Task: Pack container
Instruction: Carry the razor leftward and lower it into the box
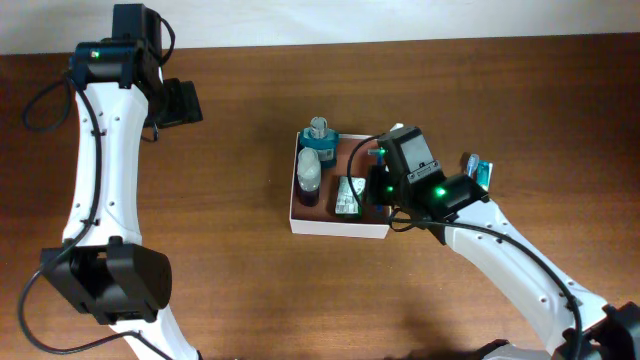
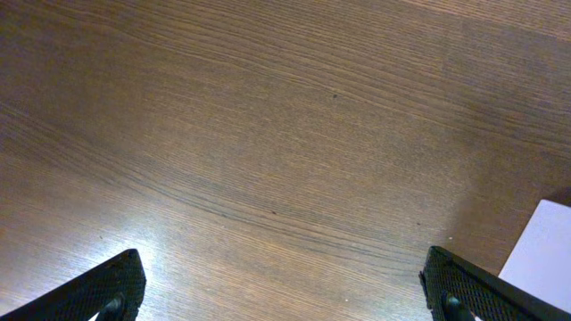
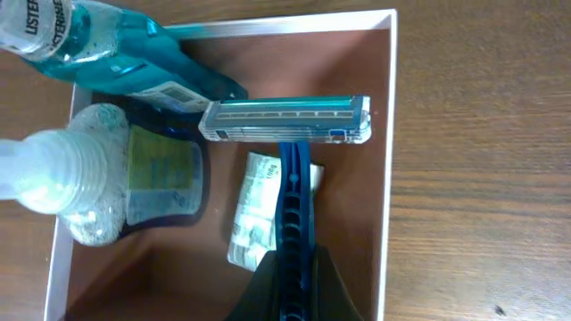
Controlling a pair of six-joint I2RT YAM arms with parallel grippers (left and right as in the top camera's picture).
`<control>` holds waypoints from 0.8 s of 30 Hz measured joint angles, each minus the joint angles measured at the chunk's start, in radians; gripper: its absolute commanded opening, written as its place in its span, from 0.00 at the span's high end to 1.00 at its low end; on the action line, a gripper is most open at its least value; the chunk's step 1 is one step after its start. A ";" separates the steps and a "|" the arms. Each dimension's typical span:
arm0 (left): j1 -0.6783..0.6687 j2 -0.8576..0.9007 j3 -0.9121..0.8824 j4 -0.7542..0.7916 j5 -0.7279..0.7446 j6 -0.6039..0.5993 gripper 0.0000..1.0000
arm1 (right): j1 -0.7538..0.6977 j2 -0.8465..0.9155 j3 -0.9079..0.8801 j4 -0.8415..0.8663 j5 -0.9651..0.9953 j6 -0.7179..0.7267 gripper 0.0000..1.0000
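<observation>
Right gripper point(image 3: 290, 287), razor point(image 3: 285, 120) over container point(image 3: 390, 134), wooden table point(image 3: 482, 178)

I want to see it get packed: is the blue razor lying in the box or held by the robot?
Held. The right hand is shut on the razor by its handle, head over the open container.

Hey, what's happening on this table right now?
The right gripper is shut on a blue razor and holds it over the open container. Lying inside are a blue mouthwash bottle, a clear bottle and a small packet. The left gripper is open over the bare table, away from the container, holding nothing.
</observation>
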 measured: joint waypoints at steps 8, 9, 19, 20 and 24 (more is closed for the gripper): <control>0.000 0.000 0.000 0.000 0.000 0.000 0.01 | 0.003 0.107 0.000 0.051 0.000 0.010 0.96; 0.000 0.000 0.000 0.000 0.000 0.000 0.01 | 0.003 0.117 0.000 0.056 0.000 0.010 0.96; 0.000 0.000 0.000 0.000 0.000 0.000 0.01 | 0.003 0.158 0.000 0.096 0.000 0.009 0.91; 0.000 0.000 0.000 0.000 0.000 0.000 0.01 | 0.003 0.159 0.000 0.096 0.000 0.008 0.83; 0.000 0.000 0.000 0.000 0.000 0.000 0.01 | 0.003 0.160 0.000 0.095 0.000 0.007 0.67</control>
